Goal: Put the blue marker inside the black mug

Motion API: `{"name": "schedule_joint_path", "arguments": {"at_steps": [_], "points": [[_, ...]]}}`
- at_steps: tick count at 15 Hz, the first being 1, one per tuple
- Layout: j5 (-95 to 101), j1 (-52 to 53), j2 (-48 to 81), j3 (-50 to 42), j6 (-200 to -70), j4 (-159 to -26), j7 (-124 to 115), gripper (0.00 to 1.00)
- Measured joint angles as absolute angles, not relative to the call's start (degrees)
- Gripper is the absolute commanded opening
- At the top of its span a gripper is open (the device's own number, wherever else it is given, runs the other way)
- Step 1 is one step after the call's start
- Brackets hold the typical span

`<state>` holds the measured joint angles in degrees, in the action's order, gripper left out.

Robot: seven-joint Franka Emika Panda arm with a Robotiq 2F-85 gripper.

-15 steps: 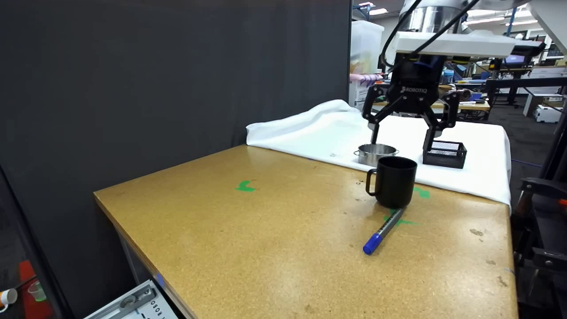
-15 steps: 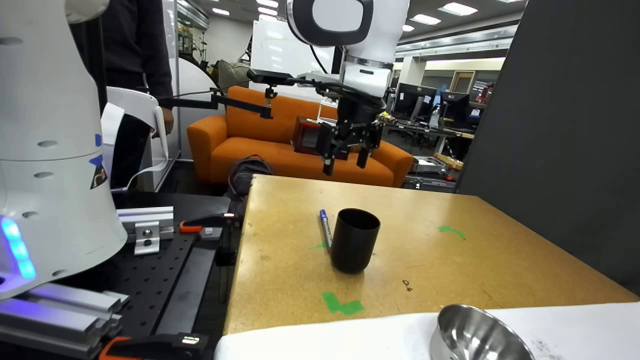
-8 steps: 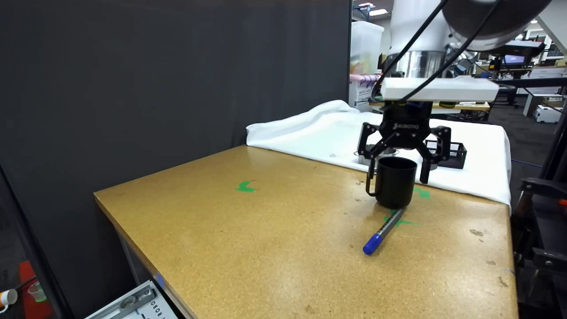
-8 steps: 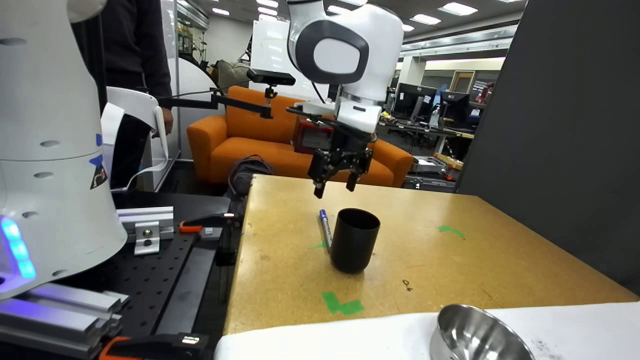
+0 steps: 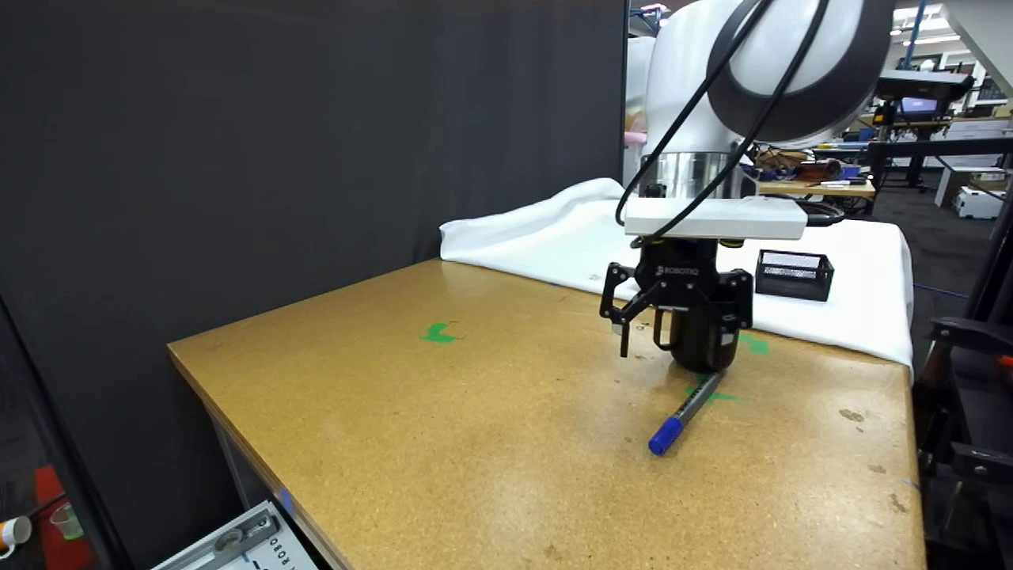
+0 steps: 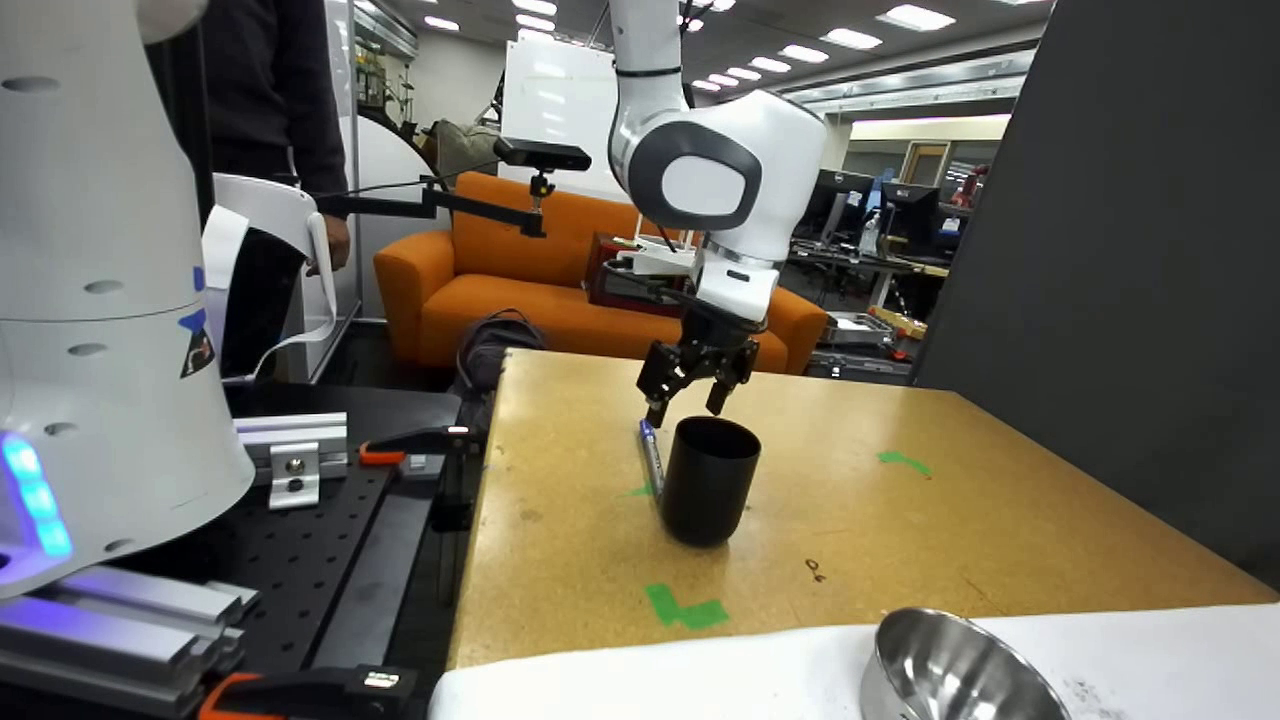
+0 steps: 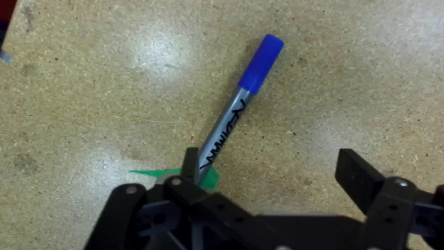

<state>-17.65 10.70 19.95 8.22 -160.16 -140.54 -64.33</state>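
Note:
The blue marker [image 5: 684,416] has a grey barrel with black lettering and a bright blue cap. It lies on the table, its grey end close to the base of the black mug [image 6: 712,490]. The marker also shows in an exterior view [image 6: 651,458] and slanted in the wrist view [image 7: 231,116]. The mug stands upright, partly covered by my gripper in an exterior view [image 5: 690,348]. My gripper [image 5: 674,350] is open and empty, pointing down, beside the mug [image 6: 685,414]. In the wrist view [image 7: 270,163] one finger overlaps the marker's grey end. The mug is out of the wrist view.
A silvery metal pot [image 6: 960,670] stands on a white cloth [image 5: 538,233] close to the mug. A black mesh basket [image 5: 794,277] is on the cloth too. A dark partition [image 5: 316,158] borders the table [image 5: 475,435]. Green tape [image 5: 438,332] marks the tabletop.
My gripper has come down from high above the table to beside the mug, staying open. The mug and the marker have not moved.

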Motion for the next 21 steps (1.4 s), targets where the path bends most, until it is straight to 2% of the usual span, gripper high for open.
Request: {"name": "schedule_joint_path", "arguments": {"at_steps": [15, 21], "points": [[-19.92, 10.82, 20.24, 7.27, -160.75, -140.0, -64.32, 1.0], [-26.84, 10.9, 20.24, 7.68, -163.06, -140.42, -66.45, 1.0]]}}
